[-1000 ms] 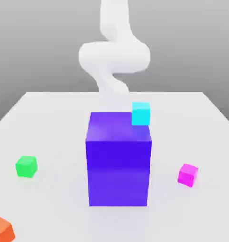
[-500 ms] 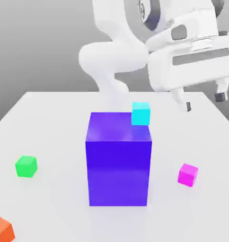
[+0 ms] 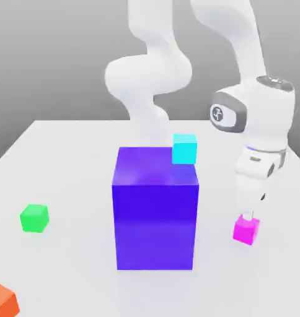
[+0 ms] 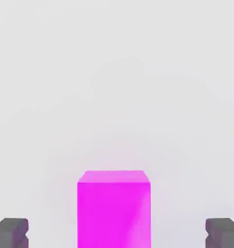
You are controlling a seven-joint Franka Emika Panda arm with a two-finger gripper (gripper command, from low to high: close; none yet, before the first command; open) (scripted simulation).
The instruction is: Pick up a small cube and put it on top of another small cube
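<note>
No bin or tray stands on the white table; the nearest thing to a holder is the big blue-purple block, which carries the cyan small cube on the far corner of its top, on the exterior view's right.

My gripper hangs straight down over the small magenta cube, my fingertips just above its top face. In the hand view the magenta cube sits squarely between my two fingers, with clear table showing on each side of it, so my fingers are spread wide and grasp nothing. The cube rests flat on the table, near the blue-purple block on the exterior view's right.

The green cube lies well apart from my fingers, on the far side of the block toward the exterior view's left. The orange small cube sits farther still, at the near corner on that same side.

Half a second ago my hand was high above the table, well above the block's top and tilted; it has since come down and turned upright over the magenta cube. None of the cubes has moved.
</note>
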